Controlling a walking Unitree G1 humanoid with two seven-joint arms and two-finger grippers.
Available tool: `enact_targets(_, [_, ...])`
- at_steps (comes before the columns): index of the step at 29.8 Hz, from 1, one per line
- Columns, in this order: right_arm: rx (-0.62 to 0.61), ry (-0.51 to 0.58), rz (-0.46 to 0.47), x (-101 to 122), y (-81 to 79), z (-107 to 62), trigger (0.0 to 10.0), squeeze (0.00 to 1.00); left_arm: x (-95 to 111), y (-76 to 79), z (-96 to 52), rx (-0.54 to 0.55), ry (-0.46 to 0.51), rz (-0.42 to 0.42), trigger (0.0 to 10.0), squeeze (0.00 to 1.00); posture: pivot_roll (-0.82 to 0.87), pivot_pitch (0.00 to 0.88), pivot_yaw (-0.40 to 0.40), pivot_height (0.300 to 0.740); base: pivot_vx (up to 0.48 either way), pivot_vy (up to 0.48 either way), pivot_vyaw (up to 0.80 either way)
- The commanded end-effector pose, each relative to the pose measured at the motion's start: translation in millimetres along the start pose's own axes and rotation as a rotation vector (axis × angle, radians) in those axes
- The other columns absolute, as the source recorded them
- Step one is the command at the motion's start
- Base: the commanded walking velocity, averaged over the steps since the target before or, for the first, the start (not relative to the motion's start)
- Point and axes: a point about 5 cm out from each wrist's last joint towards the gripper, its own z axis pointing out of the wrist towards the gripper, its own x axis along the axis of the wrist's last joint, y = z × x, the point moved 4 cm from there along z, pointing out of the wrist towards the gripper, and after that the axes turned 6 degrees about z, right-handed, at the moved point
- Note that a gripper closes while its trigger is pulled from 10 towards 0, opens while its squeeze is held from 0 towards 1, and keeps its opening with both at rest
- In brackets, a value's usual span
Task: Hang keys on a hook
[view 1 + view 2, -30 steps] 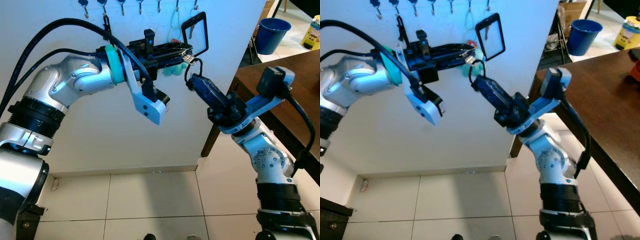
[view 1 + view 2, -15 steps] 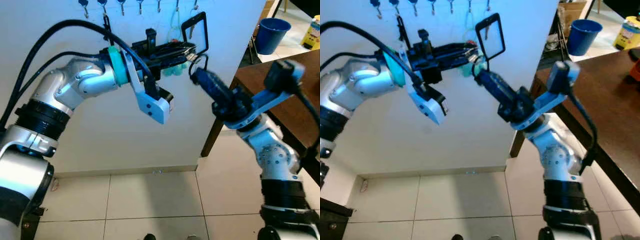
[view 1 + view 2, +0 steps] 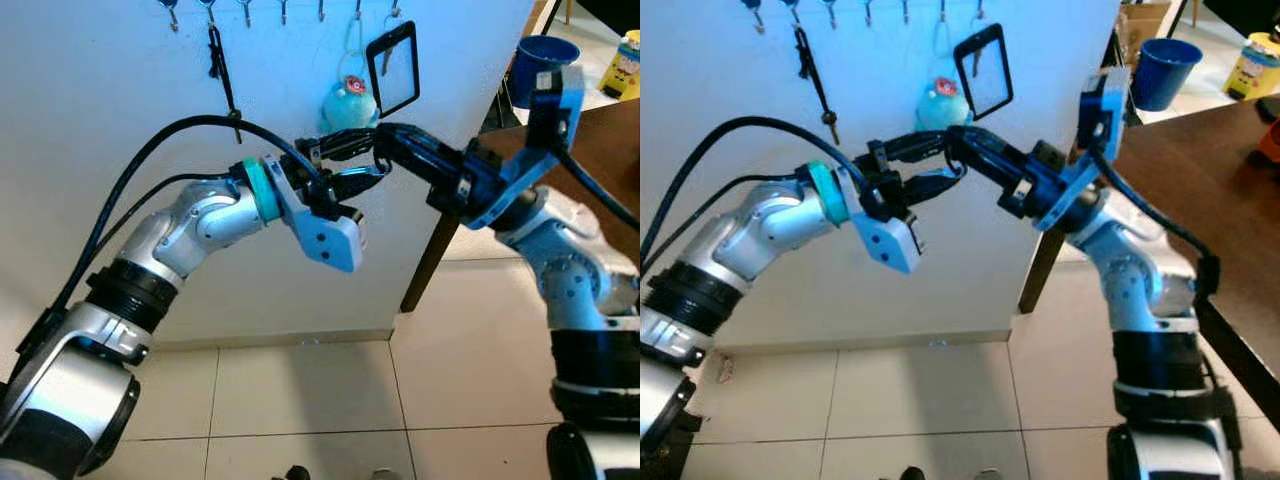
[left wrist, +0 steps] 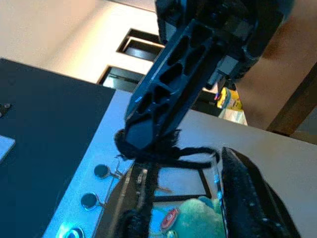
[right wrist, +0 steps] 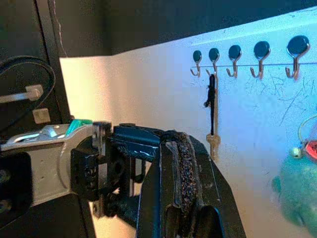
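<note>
A row of metal hooks runs along the top of the white wall. My left gripper is held below them with its fingers apart and open. The tip of my right gripper reaches in between those fingers from the right. It is shut on the black cord loop of the keys, which shows as a rough strand pinched between its fingers. I cannot make out the keys themselves. Both grippers hang in the air just below a teal plush keychain that hangs from a hook.
A black strap and a black rectangular frame hang from other hooks. A dark brown table stands to the right, its leg at the wall's corner. A blue bucket sits beyond. White tile floor lies below.
My left arm has dropped lower and its fingers have opened. My right gripper has risen and pushed left, in between them, keeping the black loop. The plush on the wall is now uncovered.
</note>
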Motion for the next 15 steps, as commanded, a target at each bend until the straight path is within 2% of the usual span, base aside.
enact_targets(1, [0.002,-0.075,0.003,-14.0,1.2,3.2,0.0,0.0,5.9,-7.1,1.1,0.036,0.02,-0.01,10.0,1.0,-0.1,0.086,0.055,0.74,0.0,0.0,0.0])
enact_targets(2, [0.002,-0.075,0.003,-14.0,1.2,3.2,0.0,0.0,5.9,-7.1,1.1,0.036,0.02,-0.01,10.0,1.0,-0.1,0.086,0.055,0.74,0.0,0.0,0.0])
enact_targets(3, [0.005,-0.114,-0.016,-17.2,4.9,4.7,0.0,0.0,4.4,-2.4,-1.5,0.04,0.001,-0.051,10.0,1.0,-0.09,0.09,0.046,0.74,0.0,0.0,0.0])
enact_targets(7, [0.008,-0.152,-0.047,-15.4,10.5,9.2,0.0,0.0,0.1,10.6,-7.1,0.026,-0.042,-0.135,10.0,1.0,-0.09,0.091,0.039,0.74,0.0,0.0,0.0])
enact_targets(9, [0.008,-0.152,-0.047,-15.4,10.5,9.2,0.0,0.0,0.1,10.6,-7.1,0.026,-0.042,-0.135,10.0,1.0,-0.09,0.091,0.039,0.74,0.0,0.0,0.0])
enact_targets(10, [-0.002,-0.156,-0.052,-12.5,13.9,11.5,0.0,0.0,-0.9,15.6,-9.3,0.02,-0.054,-0.175,10.0,1.0,-0.08,0.093,0.033,0.74,0.0,0.0,0.0])
enact_targets(12, [-0.055,-0.147,-0.063,-2.4,25.1,19.9,0.0,0.0,-2.9,41.3,-18.0,-0.06,-0.09,-0.291,10.0,1.0,-0.07,0.094,0.032,0.74,0.0,0.0,0.0])
enact_targets(13, [-0.069,-0.145,-0.065,0.2,27.8,22.1,0.0,0.0,-3.0,48.1,-20.4,-0.083,-0.098,-0.32,10.0,1.0,-0.07,0.094,0.032,0.74,0.0,0.0,0.0])
enact_targets(14, [-0.069,-0.145,-0.065,0.2,27.8,22.1,0.0,0.0,-3.0,48.1,-20.4,-0.083,-0.098,-0.32,10.0,1.0,-0.07,0.094,0.032,0.74,0.0,0.0,0.0])
enact_targets(15, [-0.087,-0.142,-0.069,2.4,30.7,24.8,0.0,0.0,-4.3,56.5,-23.9,-0.108,-0.113,-0.347,10.0,1.0,-0.07,0.093,0.033,0.74,0.0,0.0,0.0])
